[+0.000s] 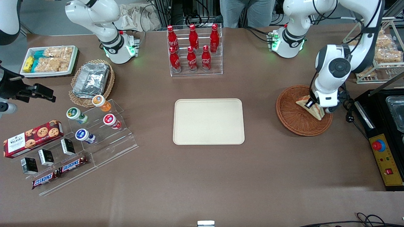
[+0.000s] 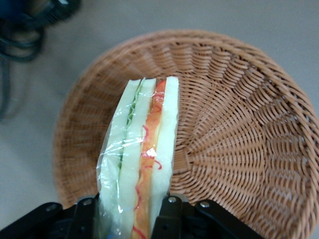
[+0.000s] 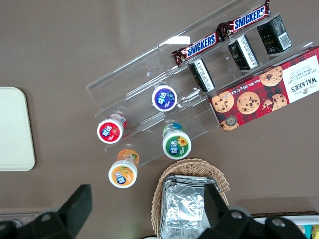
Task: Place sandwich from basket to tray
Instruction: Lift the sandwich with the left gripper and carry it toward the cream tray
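At the right of the front view, the left arm's gripper (image 1: 315,105) is above the reddish-brown wicker basket (image 1: 292,115), its jaws clamped on the sandwich (image 1: 311,108). The sandwich is a plastic-wrapped triangular wedge, and in that view it lies tilted over the basket's bowl, one corner reaching toward the rim nearest the camera. The left wrist view shows the grip closely: the gripper (image 2: 130,219) has a dark finger pressed against each bread face of the sandwich (image 2: 144,164), with the cut edge facing the camera, showing white bread, a green layer and an orange-red filling under crinkled film. The woven wall of the basket (image 2: 239,124) curves around the wedge; whether the sandwich touches the basket floor cannot be told.

The cream-beige tray (image 1: 208,121) sits at the centre of the front view on the brown counter (image 1: 202,176), well apart from the basket and nothing on it. Farther from the camera than the tray, a clear rack holds six red cola bottles (image 1: 192,50). At the left of the frame, toward the parked arm's end, stand a lighter basket with foil containers (image 1: 91,78), a white tray of packaged snacks (image 1: 49,61), an acrylic stand with small yoghurt cups (image 1: 94,118), a Walker's cookie box (image 1: 33,138) and two Snickers bars (image 1: 60,171).
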{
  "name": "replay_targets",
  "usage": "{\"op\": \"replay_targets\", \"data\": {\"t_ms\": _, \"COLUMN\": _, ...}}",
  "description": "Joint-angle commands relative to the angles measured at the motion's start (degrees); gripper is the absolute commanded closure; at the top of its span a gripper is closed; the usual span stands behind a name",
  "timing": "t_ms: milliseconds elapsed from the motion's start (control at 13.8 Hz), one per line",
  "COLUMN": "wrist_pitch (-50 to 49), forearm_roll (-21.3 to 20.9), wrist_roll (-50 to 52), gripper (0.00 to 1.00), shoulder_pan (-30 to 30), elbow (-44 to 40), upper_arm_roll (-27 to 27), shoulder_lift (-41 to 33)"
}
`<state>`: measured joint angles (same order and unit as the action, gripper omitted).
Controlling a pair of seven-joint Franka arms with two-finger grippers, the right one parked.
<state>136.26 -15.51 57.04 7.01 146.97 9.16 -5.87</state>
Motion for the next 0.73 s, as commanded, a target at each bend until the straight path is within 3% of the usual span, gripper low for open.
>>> {"op": "replay_targets", "data": {"t_ms": 0, "wrist_pitch": -9.0, "forearm_roll": 3.1, "wrist_roll": -5.7, "gripper": 1.0, "shoulder_pan": -1.6, "elbow": -1.4, "upper_arm_roll": 0.3, "shoulder_lift": -7.6}}
{"op": "replay_targets", "data": {"t_ms": 363, "wrist_pitch": -24.0, "forearm_roll": 10.2, "wrist_roll": -17.6, "gripper": 1.0, "shoulder_pan": -1.8, "elbow": -11.8, "upper_arm_roll": 0.4, "shoulder_lift": -10.2}}
{"op": "replay_targets", "data": {"t_ms": 653, "wrist_pitch": -34.8, "forearm_roll": 17.7, "wrist_roll": -22.9, "gripper": 1.0, "shoulder_pan": -6.8, "elbow": -24.2, "upper_arm_roll": 0.3, "shoulder_lift": -9.2}}
